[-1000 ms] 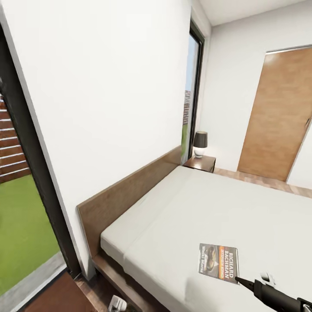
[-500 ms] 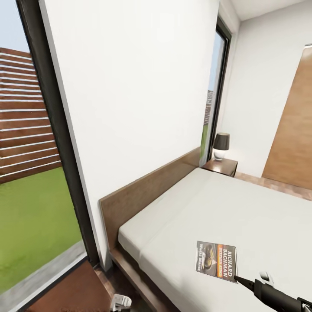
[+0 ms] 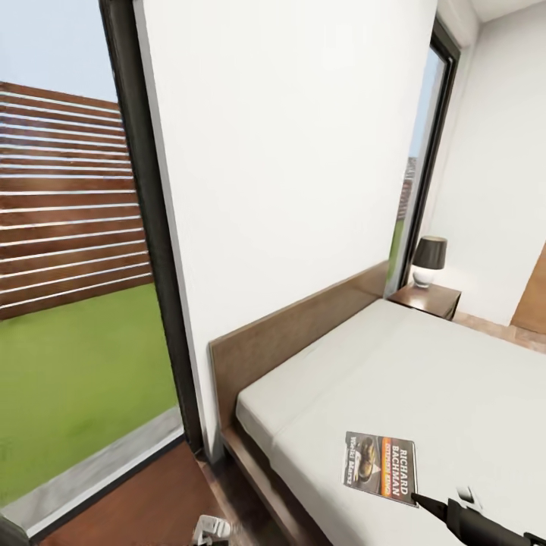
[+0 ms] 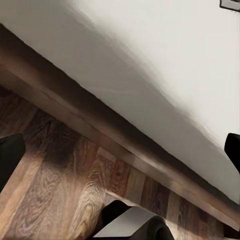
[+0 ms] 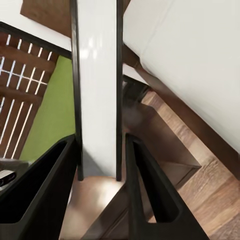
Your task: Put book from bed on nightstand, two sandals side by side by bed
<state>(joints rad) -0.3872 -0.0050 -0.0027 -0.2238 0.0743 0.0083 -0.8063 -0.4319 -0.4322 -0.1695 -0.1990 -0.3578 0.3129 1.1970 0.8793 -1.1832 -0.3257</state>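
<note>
Book (image 3: pixel 381 468) is held up in the right gripper, not yet moved to the nightstand (image 3: pixel 425 297) at the far headboard corner. Right gripper (image 5: pixel 100 195) is closed on the book; left gripper's fingers (image 4: pixel 10 155) are reading as apart.

Right gripper (image 5: pixel 100 195) fingers closed on the book, black arm low; left gripper (image 4: pixel 120 150) fingers wide apart
</note>
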